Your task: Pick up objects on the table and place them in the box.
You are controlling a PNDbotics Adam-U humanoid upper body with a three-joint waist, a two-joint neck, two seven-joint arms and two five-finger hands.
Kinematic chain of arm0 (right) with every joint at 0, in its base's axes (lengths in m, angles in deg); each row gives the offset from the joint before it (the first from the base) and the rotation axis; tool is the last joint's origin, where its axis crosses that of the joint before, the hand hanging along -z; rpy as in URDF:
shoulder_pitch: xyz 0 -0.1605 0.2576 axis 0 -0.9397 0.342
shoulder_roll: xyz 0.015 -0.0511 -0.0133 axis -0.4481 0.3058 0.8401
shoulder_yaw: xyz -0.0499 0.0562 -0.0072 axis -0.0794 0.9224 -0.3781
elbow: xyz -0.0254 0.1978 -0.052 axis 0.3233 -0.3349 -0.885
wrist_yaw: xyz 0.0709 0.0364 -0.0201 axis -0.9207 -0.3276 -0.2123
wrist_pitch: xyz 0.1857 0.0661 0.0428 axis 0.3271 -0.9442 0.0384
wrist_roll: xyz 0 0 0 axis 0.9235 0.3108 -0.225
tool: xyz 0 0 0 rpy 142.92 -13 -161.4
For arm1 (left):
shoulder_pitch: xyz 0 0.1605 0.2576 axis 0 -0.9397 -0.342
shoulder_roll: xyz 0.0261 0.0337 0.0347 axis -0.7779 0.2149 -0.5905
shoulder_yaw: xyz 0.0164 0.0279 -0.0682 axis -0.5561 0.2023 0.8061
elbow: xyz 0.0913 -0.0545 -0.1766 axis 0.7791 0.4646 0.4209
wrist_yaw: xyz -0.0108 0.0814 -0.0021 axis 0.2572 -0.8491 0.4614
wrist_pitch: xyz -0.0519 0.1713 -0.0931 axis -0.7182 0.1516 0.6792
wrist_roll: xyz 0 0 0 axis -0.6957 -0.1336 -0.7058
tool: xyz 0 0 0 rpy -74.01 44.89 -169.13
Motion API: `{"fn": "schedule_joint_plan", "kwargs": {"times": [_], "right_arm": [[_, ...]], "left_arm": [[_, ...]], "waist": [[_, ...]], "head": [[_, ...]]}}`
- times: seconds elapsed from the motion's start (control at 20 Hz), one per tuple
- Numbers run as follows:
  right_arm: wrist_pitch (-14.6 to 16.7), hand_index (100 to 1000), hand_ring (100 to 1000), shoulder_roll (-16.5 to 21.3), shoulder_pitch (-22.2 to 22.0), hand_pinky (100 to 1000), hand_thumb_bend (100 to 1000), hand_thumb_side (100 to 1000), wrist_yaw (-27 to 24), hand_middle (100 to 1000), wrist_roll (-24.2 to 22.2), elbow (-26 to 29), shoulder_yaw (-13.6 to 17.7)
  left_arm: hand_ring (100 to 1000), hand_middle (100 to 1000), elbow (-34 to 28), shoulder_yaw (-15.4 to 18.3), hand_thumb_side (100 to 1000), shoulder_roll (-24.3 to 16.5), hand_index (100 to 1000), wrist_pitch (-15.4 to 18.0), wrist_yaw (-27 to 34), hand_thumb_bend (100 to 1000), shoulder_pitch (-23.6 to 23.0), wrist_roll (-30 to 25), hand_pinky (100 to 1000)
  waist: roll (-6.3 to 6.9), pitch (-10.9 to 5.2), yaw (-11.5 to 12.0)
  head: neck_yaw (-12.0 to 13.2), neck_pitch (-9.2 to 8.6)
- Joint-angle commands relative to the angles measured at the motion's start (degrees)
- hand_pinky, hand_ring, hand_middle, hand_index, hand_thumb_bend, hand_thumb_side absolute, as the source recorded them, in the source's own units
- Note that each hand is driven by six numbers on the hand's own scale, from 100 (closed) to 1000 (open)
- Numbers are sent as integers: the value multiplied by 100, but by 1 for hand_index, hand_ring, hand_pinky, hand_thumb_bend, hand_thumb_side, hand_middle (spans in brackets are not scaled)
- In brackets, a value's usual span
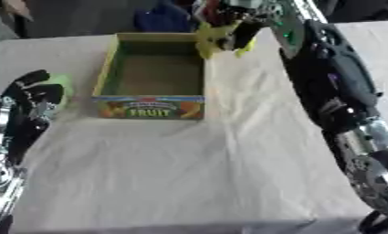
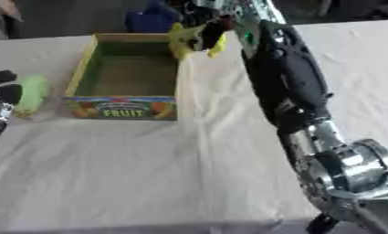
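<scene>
Yellow shows between the dark fingers of the right hand [image 1: 233, 32], which are curled round a yellow thing [image 1: 206, 39], maybe a soft toy, though its shape is hard to make out. The hand holds it just over the far right corner of the box [image 1: 109, 64]. Behind the hand, the big black right arm [image 2: 289, 77] runs along the right side of the table, down to a silver joint at the near right.

The box is one open cardboard box with "FRUIT" printed on its near wall. Nothing can be seen lying in it.

To the left of the box, one pale green thing [image 2: 33, 93] lies on the white cloth [image 1: 189, 160]. The left hand [image 1: 29, 98] is just beside it at the left edge, with its fingers up and relaxed, holding nothing.

Something blue [image 2: 149, 18] sits past the far edge of the table.
</scene>
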Motion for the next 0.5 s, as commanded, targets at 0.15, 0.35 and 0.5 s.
{"fn": "schedule_joint_plan", "kwargs": {"times": [0.15,0.35,0.5], "right_arm": [[-87,354,614,-428,132,648,205,100,398,256,-32,224,114],[-14,370,623,-645,21,650,191,100,427,274,-97,109,23],[-35,436,665,-1079,-180,658,204,100,653,349,-66,79,-57]], "left_arm": [[783,773,-103,-11,650,-56,835,6,13,585,112,-38,813],[784,773,-112,-53,649,-26,835,5,24,584,171,-73,812],[784,773,-111,-66,650,-9,835,1,34,584,197,-92,812]], "waist": [[26,-80,26],[46,-50,134],[63,-48,162]], "head": [[-51,-85],[-150,-125],[-174,-149]]}}
